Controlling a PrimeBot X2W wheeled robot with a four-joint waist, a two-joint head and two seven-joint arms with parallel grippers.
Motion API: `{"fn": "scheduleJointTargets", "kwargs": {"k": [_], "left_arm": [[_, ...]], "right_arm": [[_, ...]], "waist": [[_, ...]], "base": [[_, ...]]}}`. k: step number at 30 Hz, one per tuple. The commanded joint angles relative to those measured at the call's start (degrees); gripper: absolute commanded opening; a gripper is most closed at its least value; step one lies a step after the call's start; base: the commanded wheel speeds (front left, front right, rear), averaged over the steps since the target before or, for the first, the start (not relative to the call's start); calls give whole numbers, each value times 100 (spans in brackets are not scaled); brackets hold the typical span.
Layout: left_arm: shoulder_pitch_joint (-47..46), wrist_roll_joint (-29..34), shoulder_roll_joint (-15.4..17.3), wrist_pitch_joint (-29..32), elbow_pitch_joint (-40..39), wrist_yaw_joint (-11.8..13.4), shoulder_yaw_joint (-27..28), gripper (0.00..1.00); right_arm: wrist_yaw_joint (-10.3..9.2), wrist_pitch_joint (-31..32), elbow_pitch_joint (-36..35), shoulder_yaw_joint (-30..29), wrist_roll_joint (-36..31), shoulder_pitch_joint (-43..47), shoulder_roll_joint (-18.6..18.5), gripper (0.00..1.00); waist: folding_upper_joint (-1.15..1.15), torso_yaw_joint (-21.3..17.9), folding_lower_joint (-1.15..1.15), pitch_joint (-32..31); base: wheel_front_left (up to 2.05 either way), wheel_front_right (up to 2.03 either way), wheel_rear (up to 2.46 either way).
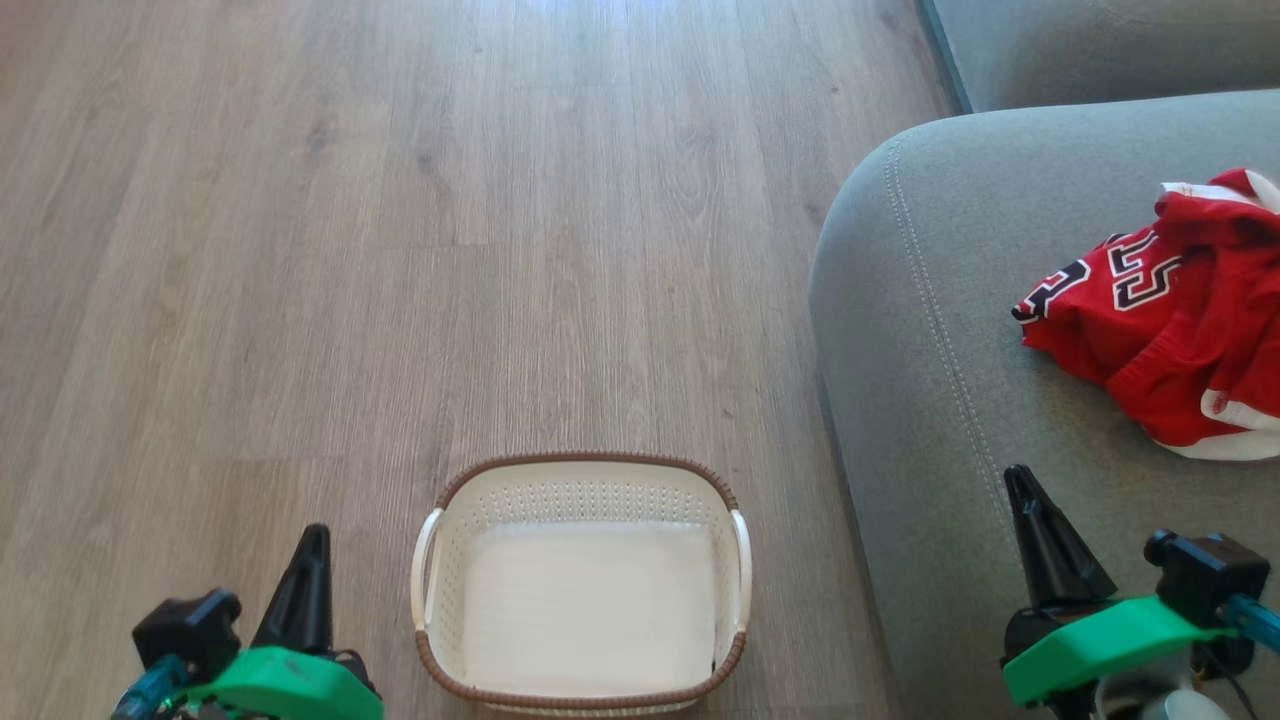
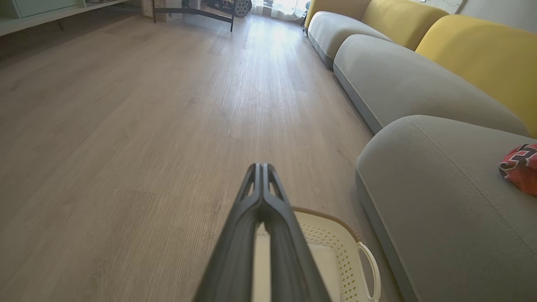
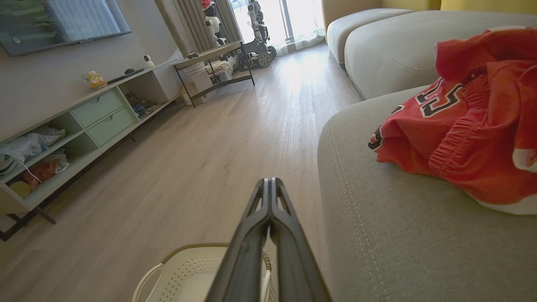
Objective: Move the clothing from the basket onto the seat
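At lower left my left pincer is pressed together, holding nothing. At bottom centre the white perforated basket sits on the floor, its bottom bare. The clothing, crumpled red with white trim and black numerals, lies at right on the seat. My right pincer, lower right, is likewise closed.

ahead/left: bare floor, open passage | basket: open top, interior free | right: seat rises just beside basket, clothing heaped on it
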Motion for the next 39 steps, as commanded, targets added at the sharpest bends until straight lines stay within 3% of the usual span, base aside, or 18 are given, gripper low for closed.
{"fn": "scheduleJointTargets", "kwargs": {"k": [1,39], "left_arm": [[-267,-135,22,21,-150,-48,132,0],[-543,-2148,-312,608,2,-449,732,0]], "right_arm": [[4,33,-149,-90,154,-203,-43,0],[18,557,69,-374,2265,-473,183,0]], "waist": [[0,0,0,-1],[0,3,0,-23]], "base": [[0,0,0],[0,0,0]]}}
